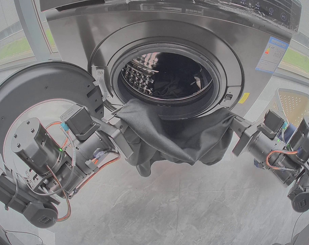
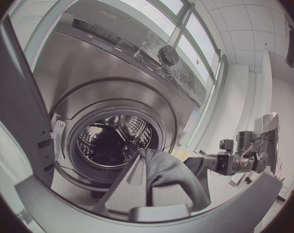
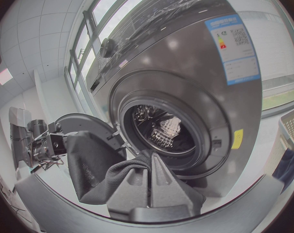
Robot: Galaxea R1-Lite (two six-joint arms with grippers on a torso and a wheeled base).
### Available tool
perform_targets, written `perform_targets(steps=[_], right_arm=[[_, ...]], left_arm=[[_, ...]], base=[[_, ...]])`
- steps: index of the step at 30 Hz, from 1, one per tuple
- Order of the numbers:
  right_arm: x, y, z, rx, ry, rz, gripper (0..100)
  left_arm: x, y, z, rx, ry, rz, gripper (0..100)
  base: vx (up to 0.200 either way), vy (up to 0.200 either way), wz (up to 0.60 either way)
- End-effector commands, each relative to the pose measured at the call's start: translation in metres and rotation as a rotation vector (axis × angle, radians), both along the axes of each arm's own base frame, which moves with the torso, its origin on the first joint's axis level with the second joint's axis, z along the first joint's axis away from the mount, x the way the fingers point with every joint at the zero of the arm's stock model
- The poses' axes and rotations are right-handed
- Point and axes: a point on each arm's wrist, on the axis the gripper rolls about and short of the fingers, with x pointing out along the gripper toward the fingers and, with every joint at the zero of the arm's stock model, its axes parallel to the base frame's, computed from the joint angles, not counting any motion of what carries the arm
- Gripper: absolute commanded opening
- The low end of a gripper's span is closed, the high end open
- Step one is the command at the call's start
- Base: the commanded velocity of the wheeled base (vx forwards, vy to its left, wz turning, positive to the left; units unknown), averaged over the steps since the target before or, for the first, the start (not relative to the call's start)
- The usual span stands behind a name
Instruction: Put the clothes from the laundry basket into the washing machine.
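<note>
Before washing machine [image 1: 76, 41], dark garment [image 1: 175, 135] stretches left-right.

The garment [image 1: 175, 133] I hold is charcoal with a fine mesh weave. The washing machine [image 1: 76, 41] is brushed dark silver, its drum [image 1: 137, 76] shiny and dimpled. The laundry basket [image 1: 294, 106] is beige and perforated.

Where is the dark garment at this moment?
In the head view, the garment hangs centre frame, stretched between the left gripper and right gripper, just below the washer's open drum.
</note>
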Motion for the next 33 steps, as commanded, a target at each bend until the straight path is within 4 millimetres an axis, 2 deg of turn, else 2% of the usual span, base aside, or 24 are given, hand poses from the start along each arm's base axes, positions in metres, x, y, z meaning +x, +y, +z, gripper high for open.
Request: perform_targets(steps=[1,2,3,5,7,13,17,25,33], right_arm=[[-0.008,0.018,-0.018,-0.021,0.071,0.079,0],[-0.010,0.021,-0.020,-0.020,0.080,0.091,0],[-0.010,0.021,-0.021,-0.018,0.081,0.090,100],[-0.007,0.024,-0.029,-0.013,0.096,0.090,100],[-0.006,0.024,-0.046,-0.054,0.146,0.094,100],[0.012,0.036,-0.093,-0.139,0.253,0.081,100],[0.016,0.045,-0.103,-0.159,0.274,0.093,100],[0.044,0.077,-0.124,-0.167,0.254,0.107,100],[0.072,0.094,-0.130,-0.133,0.206,0.085,100]], left_arm=[[0.000,-0.015,0.006,-0.021,-0.021,-0.044,0],[-0.003,-0.023,0.008,-0.035,-0.027,-0.064,0],[-0.004,-0.026,0.010,-0.040,-0.030,-0.074,0],[-0.002,-0.034,0.021,-0.069,-0.064,-0.094,0],[0.004,-0.040,0.030,-0.092,-0.089,-0.097,0],[0.016,-0.051,0.027,-0.092,-0.094,-0.098,0],[0.015,-0.053,0.026,-0.092,-0.095,-0.104,0],[0.015,-0.056,0.024,-0.091,-0.096,-0.112,0],[0.013,-0.056,0.024,-0.090,-0.092,-0.116,0]], base=[[0.000,0.000,0.00],[0.000,0.000,0.00],[0.000,0.000,0.00],[0.000,0.000,0.00],[0.000,0.000,0.00],[0.000,0.000,0.00],[0.000,0.000,0.00],[0.000,0.000,0.00],[0.000,0.000,0.00]])
